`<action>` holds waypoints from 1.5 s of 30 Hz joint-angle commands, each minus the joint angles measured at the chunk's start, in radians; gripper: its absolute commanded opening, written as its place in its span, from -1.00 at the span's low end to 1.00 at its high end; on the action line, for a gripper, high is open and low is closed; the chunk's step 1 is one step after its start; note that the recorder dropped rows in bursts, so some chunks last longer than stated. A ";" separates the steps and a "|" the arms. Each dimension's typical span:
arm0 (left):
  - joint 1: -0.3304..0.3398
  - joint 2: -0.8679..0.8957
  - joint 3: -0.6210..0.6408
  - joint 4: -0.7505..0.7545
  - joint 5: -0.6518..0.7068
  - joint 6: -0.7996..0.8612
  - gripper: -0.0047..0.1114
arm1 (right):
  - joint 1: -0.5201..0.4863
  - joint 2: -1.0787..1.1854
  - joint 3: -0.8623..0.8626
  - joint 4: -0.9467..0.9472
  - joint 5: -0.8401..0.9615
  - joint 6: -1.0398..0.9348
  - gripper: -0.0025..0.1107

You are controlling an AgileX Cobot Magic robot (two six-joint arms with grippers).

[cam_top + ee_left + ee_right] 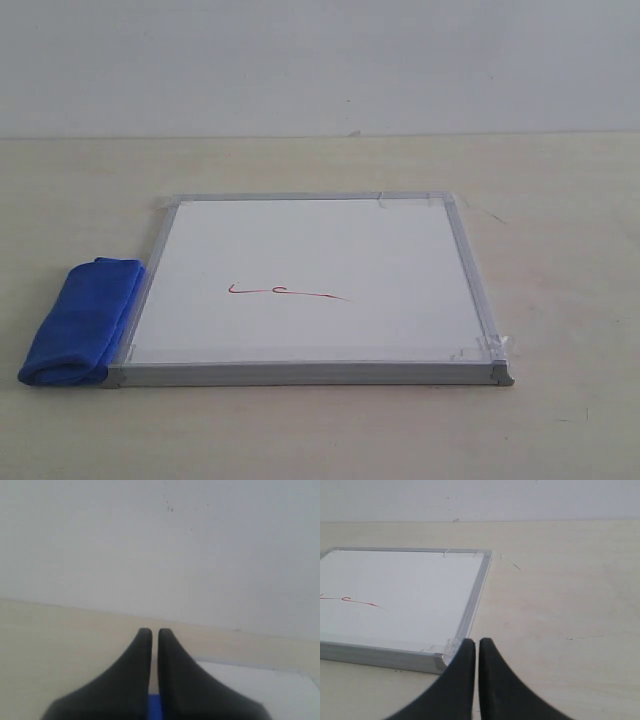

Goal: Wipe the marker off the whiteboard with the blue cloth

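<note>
Where the pale beige tabletop [560, 300] runs along the board's left side, a folded blue fabric cloth [80, 320] lies flat. Its long edge rests against the frame, close to the near left corner. The left gripper [151, 631], with two black curved fingers, hangs above this spot. Its jaws are drawn together to a thin slit and grasp nothing. A sliver of the blue cloth [154, 707] shows through that slit, and a corner of the board [260, 690] lies just beside it.

Next to the cloth, the square white whiteboard with a silver metal frame [320, 240] lies flat on the table. The thin red wavy marker line with a small loop [285, 292] sits on its surface, a little left of centre and nearer the front edge, well apart from the cloth. Clear tape [480, 350] crosses the near right corner beside a grey plastic corner cap [503, 377].

Farther right, the right gripper [472, 642], also black, hovers over bare table just off that taped corner. Its jaws too are pressed nearly together and empty. Its camera sees the whiteboard [405, 590] and the tail of the red line [355, 601]. A plain grey-white wall [320, 60] stands behind the table.
</note>
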 commanded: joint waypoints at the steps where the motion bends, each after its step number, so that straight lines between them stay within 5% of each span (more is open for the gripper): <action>1: -0.006 0.000 -0.064 -0.050 0.072 -0.008 -0.84 | -0.004 -0.006 -0.001 -0.006 -0.009 -0.003 -0.96; 8: -0.006 0.000 -0.066 -0.053 0.035 -0.008 -0.84 | -0.004 -0.006 -0.001 -0.006 -0.011 -0.003 -0.96; 12: -0.006 0.000 -0.066 -0.217 0.028 -0.023 -0.84 | -0.004 -0.006 -0.001 -0.006 -0.011 -0.003 -0.96; 16: -0.006 0.015 -0.079 -0.295 -0.043 0.172 -0.84 | -0.004 -0.006 -0.001 -0.006 -0.011 -0.003 -0.96; 20: -0.006 0.173 -0.168 -0.400 0.008 0.236 -0.84 | -0.004 -0.006 -0.001 -0.006 -0.011 -0.003 -0.96; 25: -0.006 0.481 -0.431 -0.407 0.289 0.386 -0.84 | -0.004 -0.006 -0.001 -0.006 -0.011 -0.003 -0.96; 31: -0.006 0.795 -0.697 -0.268 0.502 0.398 -0.84 | -0.004 -0.006 -0.001 -0.006 -0.011 -0.003 -0.96; 38: -0.004 1.056 -0.755 -0.167 0.634 0.386 -0.84 | -0.004 -0.006 -0.001 -0.006 -0.011 -0.003 -0.96; 45: -0.004 1.244 -0.755 -0.153 0.576 0.310 -0.84 | -0.004 -0.006 -0.001 -0.006 -0.013 -0.003 -0.96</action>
